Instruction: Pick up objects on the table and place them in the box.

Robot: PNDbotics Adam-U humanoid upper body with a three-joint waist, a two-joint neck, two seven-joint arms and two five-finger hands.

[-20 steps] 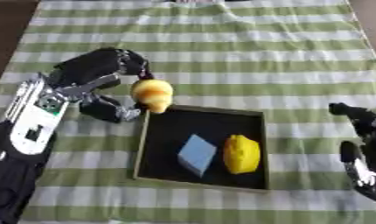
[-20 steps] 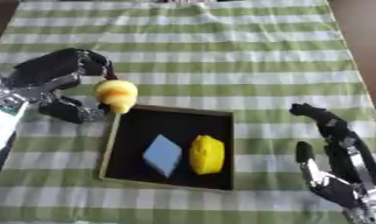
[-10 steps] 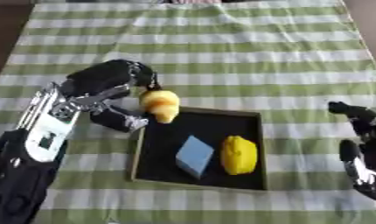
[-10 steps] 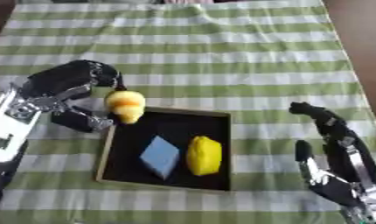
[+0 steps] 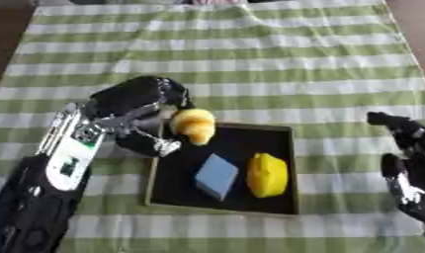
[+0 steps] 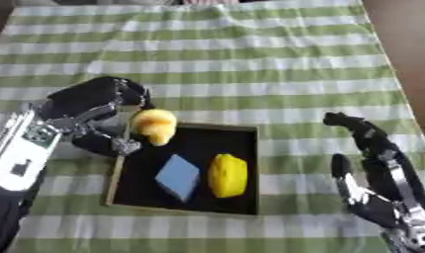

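Just past my left hand (image 5: 134, 106), curled round the yellow pastry (image 5: 193, 125), lies the box (image 5: 164, 190): I'd clear its rim before releasing.

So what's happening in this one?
The robot's left hand has its fingers curled around a yellow pastry-like item, holding it at the upper left corner of the black box. A blue block and a yellow lemon-like object already lie inside. The right hand rests open at the lower right, idle.
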